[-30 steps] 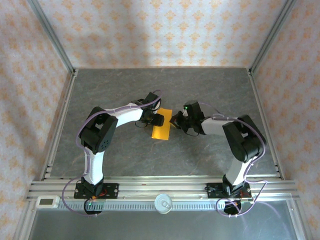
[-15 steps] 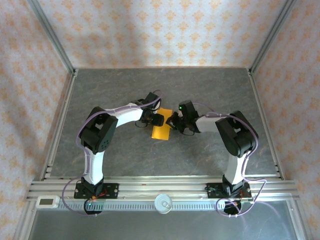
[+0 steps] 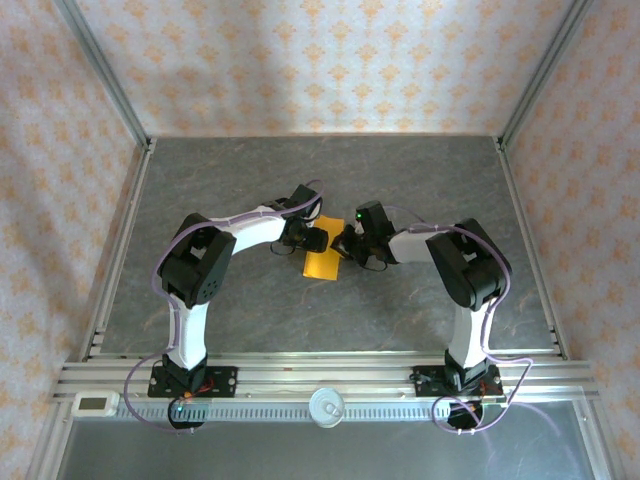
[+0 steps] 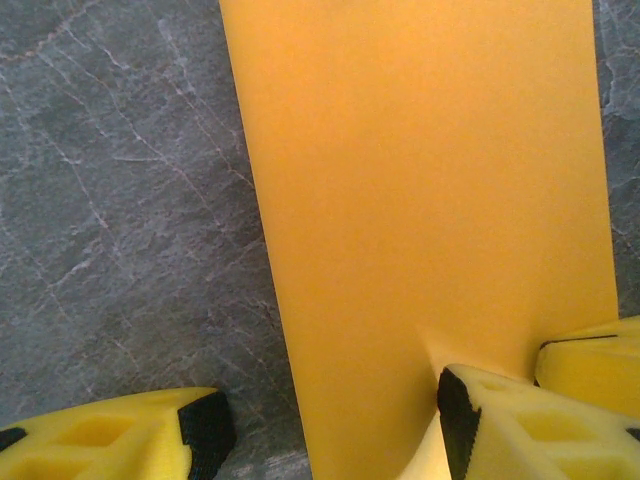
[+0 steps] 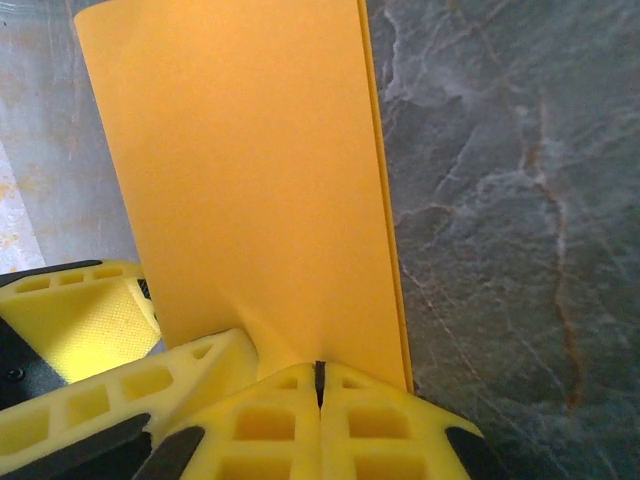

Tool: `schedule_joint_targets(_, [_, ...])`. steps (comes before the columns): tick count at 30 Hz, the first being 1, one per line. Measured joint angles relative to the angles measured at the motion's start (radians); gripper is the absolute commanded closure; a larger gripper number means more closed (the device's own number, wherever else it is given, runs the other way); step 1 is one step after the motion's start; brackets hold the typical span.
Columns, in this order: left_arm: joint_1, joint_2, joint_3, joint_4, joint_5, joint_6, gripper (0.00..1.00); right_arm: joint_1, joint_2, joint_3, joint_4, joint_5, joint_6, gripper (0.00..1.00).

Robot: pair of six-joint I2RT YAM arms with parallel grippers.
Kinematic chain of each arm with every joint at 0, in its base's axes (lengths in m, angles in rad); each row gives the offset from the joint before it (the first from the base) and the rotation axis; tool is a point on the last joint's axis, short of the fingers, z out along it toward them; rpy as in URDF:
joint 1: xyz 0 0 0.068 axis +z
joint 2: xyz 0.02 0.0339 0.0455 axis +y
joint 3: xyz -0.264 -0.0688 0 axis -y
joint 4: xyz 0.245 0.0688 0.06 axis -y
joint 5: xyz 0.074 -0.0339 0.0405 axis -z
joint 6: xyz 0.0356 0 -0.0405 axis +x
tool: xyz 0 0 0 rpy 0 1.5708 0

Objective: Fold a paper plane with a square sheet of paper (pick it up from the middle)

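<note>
Left arm (image 3: 185, 330) and right arm (image 3: 465, 338), white links, black joints, thin lilac cables (image 3: 157, 280), yellow latticed fingers (image 5: 270, 430) (black at the tips)

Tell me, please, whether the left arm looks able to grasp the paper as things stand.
Probably yes: the left end effector is open and straddles one edge of the paper, with nothing between them. The right end effector is shut on the paper.

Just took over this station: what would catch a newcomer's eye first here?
The bright orange sheet of paper, a narrow rectangle at the middle of the grey table, stands out. Both arms meet over it: the right pincer is shut on its edge, the left pincer open with one finger over the sheet.
</note>
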Motion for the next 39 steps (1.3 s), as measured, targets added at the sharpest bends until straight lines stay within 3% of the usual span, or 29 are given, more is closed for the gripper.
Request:
schedule_joint_targets(11, [0.003, -0.029, -0.016, 0.016, 0.035, -0.030, 0.32, 0.002, -0.003, -0.005, -0.011, 0.013, -0.123, 0.99])
schedule_joint_targets(18, [0.044, -0.083, -0.085, 0.107, 0.150, -0.092, 0.32, -0.070, -0.001, 0.035, -0.124, -0.059, -0.283, 0.98])
schedule_joint_targets(20, [0.068, -0.113, -0.116, 0.145, 0.200, -0.119, 0.38, -0.098, 0.005, 0.054, -0.167, -0.084, -0.333, 0.98])
schedule_joint_targets(22, [0.092, -0.148, -0.142, 0.190, 0.263, -0.153, 0.59, -0.123, 0.012, 0.077, -0.214, -0.101, -0.386, 0.98])
schedule_joint_targets(27, [0.116, -0.179, -0.166, 0.330, 0.426, -0.247, 0.99, -0.151, 0.030, 0.112, -0.280, -0.136, -0.466, 0.99])
schedule_joint_targets(32, [0.111, -0.169, -0.189, 0.441, 0.549, -0.336, 1.00, -0.155, 0.035, 0.118, -0.290, -0.148, -0.485, 0.99])
schedule_joint_targets(39, [0.111, -0.101, -0.187, 0.488, 0.626, -0.395, 1.00, -0.156, 0.036, 0.117, -0.288, -0.151, -0.483, 0.99])
